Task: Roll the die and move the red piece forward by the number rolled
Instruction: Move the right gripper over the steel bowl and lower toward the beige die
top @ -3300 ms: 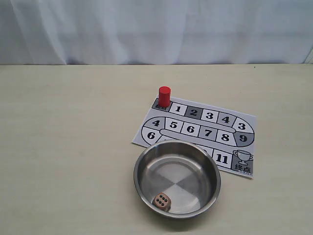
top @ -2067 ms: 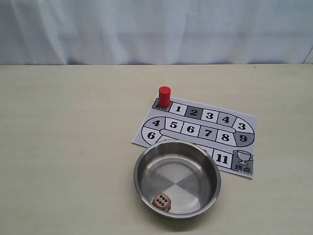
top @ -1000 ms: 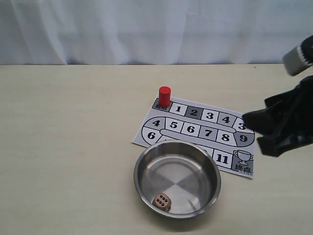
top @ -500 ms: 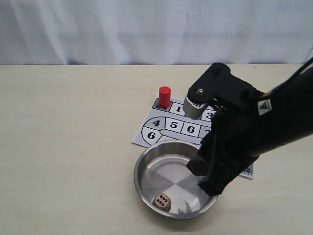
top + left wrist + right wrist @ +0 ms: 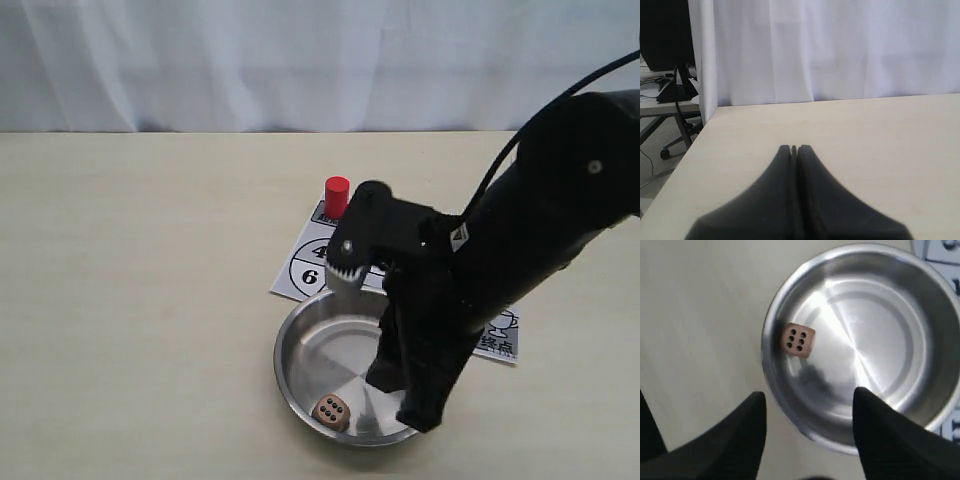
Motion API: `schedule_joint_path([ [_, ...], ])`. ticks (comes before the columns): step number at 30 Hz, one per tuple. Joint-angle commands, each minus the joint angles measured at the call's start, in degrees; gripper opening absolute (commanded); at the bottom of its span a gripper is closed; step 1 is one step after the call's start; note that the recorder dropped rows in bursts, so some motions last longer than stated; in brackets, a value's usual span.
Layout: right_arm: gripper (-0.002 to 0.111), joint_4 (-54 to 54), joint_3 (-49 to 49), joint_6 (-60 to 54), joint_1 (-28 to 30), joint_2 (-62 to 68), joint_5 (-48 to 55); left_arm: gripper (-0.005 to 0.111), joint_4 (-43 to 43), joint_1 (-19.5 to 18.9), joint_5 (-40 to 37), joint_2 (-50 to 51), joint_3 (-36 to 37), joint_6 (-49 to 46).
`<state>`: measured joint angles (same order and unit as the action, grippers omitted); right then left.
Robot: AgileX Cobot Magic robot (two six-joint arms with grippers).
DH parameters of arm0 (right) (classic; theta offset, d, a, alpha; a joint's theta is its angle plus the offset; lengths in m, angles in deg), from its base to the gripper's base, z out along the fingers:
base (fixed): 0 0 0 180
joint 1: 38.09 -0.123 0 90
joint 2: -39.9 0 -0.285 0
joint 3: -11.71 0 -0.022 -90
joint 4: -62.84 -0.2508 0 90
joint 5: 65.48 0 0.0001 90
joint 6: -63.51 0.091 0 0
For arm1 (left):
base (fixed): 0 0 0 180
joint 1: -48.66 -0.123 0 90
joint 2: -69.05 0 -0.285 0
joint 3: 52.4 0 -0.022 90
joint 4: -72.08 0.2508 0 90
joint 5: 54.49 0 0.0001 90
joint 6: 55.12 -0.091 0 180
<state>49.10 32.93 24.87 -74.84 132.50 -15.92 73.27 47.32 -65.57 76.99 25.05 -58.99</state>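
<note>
The tan die [image 5: 331,410] [image 5: 798,340] lies in the steel bowl [image 5: 300,385] [image 5: 875,265] near its front rim, six pips up. The red piece [image 5: 337,196] stands upright on the start square at the board's [image 5: 312,262] far left corner. My right gripper [image 5: 407,398] [image 5: 810,397] hangs open above the bowl's right half, a little right of the die, nothing between its fingers. My left gripper [image 5: 794,148] is shut and empty over bare table; it is out of the exterior view.
The right arm [image 5: 520,240] reaches in from the right and covers most of the numbered board. A white curtain [image 5: 300,60] backs the table. In the left wrist view the table's edge [image 5: 695,137] drops to a floor with a chair base.
The right arm came in from the right side and swung down over the bowl, now lower and closer to the die. The die, red piece and bowl have not moved.
</note>
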Motion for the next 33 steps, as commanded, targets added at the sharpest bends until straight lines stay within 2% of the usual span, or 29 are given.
schedule_joint_path([
  [1,0.048,-3.06,-0.35,-29.53,-0.04,1.86,-0.21,0.000,-0.39,0.09,0.61,-0.16,-0.23,0.31],
  [7,0.048,-9.19,-0.35,-41.48,-0.04,4.72,-3.64,0.000,-0.39,0.09,0.69,-0.16,-0.23,0.31],
  [14,0.048,-9.46,-0.25,-43.08,-0.04,7.49,-10.97,0.000,-0.39,0.09,0.18,-0.16,-0.23,0.31],
  [19,0.048,-9.38,-0.25,-43.59,-0.04,9.46,-10.16,0.000,-0.39,0.09,0.28,-0.16,-0.23,0.31],
  [22,0.048,-9.21,-0.25,-50.78,-0.04,10.87,-10.27,0.000,-0.39,0.09,0.28,-0.16,-0.23,0.31],
  [33,0.048,-9.09,-0.25,-59.93,-0.04,14.64,-13.52,0.000,-0.39,0.09,0.39,-0.16,-0.23,0.31],
])
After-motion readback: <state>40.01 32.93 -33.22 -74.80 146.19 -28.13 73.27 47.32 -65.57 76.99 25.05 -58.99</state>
